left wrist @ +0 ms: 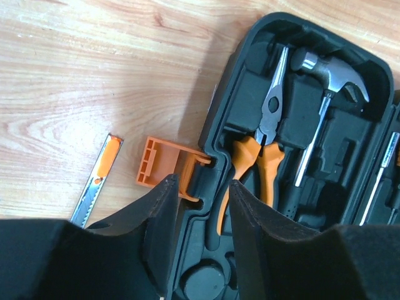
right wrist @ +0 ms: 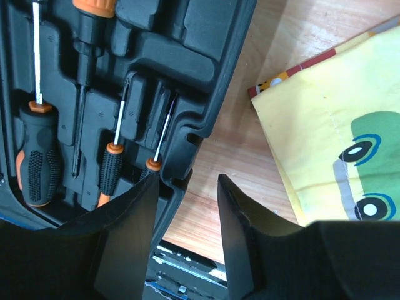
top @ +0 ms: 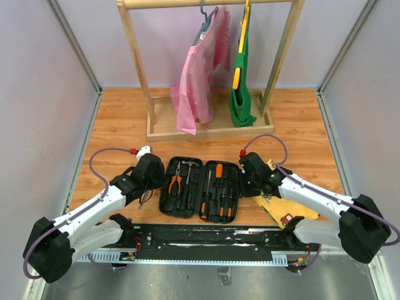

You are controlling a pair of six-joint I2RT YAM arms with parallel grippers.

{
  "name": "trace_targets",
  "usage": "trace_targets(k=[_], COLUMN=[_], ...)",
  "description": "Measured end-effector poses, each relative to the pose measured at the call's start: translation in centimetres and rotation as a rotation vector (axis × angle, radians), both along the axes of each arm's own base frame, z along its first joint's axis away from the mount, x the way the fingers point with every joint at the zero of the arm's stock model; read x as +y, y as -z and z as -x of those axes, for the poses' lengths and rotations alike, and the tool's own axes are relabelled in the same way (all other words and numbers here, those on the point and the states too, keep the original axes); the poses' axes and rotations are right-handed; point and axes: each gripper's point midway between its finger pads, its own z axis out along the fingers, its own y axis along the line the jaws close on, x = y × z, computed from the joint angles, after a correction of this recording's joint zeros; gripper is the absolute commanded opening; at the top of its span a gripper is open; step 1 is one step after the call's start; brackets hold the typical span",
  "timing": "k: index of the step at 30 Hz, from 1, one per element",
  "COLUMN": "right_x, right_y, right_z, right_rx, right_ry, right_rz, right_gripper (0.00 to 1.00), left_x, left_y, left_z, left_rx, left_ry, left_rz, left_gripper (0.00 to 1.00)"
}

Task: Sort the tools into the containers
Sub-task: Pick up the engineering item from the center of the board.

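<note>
The black tool case [top: 200, 187] lies open between the arms. Its left half [left wrist: 294, 37] holds orange-handled pliers [left wrist: 265, 156] and a metal-headed hammer [left wrist: 331, 75]; an orange latch [left wrist: 159, 162] sticks out from its left rim. Its right half [right wrist: 206, 75] holds orange-and-black screwdrivers [right wrist: 37, 156]. My left gripper [left wrist: 201, 182] is open, its fingers either side of the case's left rim by the latch. My right gripper [right wrist: 187, 176] is open, straddling the case's right rim. No black-handled pliers show.
A slim orange-and-metal knife [left wrist: 97, 181] lies on the wood left of the case. The yellow folded cloth [right wrist: 331, 125] lies right of the case, under the right arm. A wooden clothes rack [top: 209, 128] with hanging garments stands behind.
</note>
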Motion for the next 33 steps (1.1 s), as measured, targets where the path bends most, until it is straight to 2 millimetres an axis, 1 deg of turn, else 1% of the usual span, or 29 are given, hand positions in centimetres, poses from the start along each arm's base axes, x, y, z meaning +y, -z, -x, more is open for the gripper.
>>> trace_targets(k=[1,4,8,16,20,23,29,33], right_x=[0.1,0.1,-0.1,-1.9,-2.6,-3.0,-3.2,-3.0], right_y=[0.2,0.9,0.8,0.8,0.7,0.6,0.0,-0.7], right_z=[0.0,0.0,-0.4,-3.3,-4.6,-5.4,-5.9,-5.9], right_rx=[0.006,0.029,0.034,0.036,0.032,0.026,-0.009,-0.03], right_ry=[0.002,0.013,0.036,0.121,0.129,0.131,0.105,0.085], right_rz=[0.002,0.016,0.022,0.054,0.079,0.09,0.089,0.068], right_gripper=[0.39,0.35,0.32,0.31,0.31,0.33,0.35,0.35], left_x=[0.0,0.1,0.3,1.8,2.5,3.2,4.3,5.0], left_y=[0.2,0.5,0.1,0.1,0.5,1.0,2.6,3.1], left_z=[0.1,0.3,0.1,-0.6,-0.4,0.0,1.0,1.3], left_rx=[0.004,0.01,-0.008,-0.014,0.002,0.025,0.096,0.115], left_ry=[0.002,0.002,-0.009,-0.089,-0.124,-0.153,-0.214,-0.253], left_rz=[0.0,-0.003,0.007,0.0,-0.018,-0.046,-0.094,-0.119], left_gripper=[0.44,0.45,0.44,0.43,0.45,0.47,0.52,0.57])
